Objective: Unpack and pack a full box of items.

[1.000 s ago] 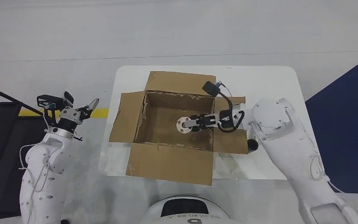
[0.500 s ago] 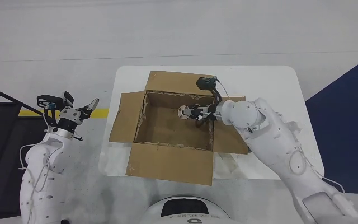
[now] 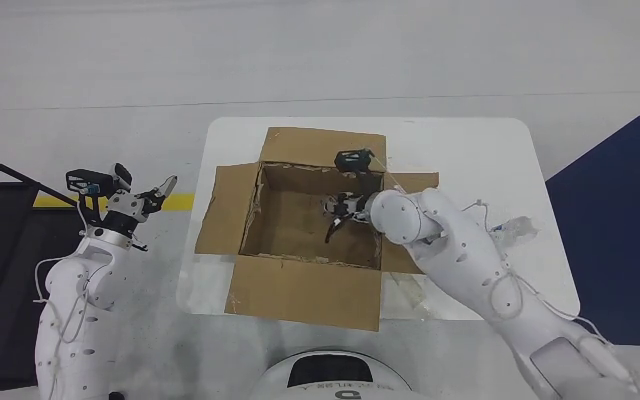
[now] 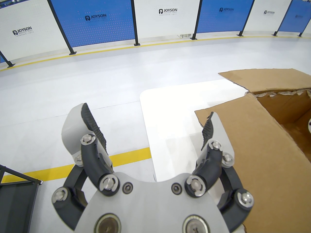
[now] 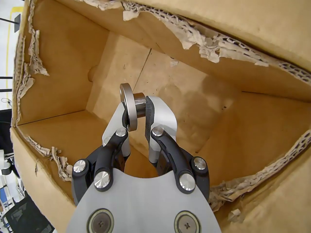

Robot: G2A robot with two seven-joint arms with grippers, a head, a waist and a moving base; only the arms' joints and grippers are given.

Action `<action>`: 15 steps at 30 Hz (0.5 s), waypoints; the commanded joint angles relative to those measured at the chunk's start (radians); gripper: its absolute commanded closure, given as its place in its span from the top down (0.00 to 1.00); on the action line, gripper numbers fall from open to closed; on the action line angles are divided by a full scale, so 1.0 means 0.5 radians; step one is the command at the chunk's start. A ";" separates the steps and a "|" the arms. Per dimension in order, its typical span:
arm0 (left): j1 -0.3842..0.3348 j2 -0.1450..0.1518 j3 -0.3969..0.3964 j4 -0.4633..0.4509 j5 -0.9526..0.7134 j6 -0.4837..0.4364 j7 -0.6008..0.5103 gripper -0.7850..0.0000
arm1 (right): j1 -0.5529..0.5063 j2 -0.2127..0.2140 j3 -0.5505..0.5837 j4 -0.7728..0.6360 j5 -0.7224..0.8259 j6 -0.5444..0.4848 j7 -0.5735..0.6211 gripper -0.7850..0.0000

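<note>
Your right gripper (image 5: pixel 136 120) is closed on the metal flange (image 5: pixel 130 107), a fingertip pinch only, inside the cardboard box (image 5: pixel 60 49) and off its floor. Jerk it and the flange may twist out. Left gripper (image 4: pixel 147 112) is wide open, empty, beside the table

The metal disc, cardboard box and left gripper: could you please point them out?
metal disc (image 5: pixel 128 112), right wrist view, on its flange.
cardboard box (image 3: pixel 300 292), top view, on its near flap.
left gripper (image 4: pixel 148 112), left wrist view, midway between fingertips.
</note>
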 commanded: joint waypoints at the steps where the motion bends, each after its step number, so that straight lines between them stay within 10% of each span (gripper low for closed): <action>1: 0.000 0.000 0.000 0.000 0.000 0.000 0.000 1.00 | 0.016 -0.011 -0.034 0.044 -0.062 0.035 -0.019 0.00; 15: 0.000 0.000 0.000 0.000 0.000 0.000 0.000 1.00 | 0.024 -0.054 -0.122 0.151 -0.383 0.210 0.007 0.42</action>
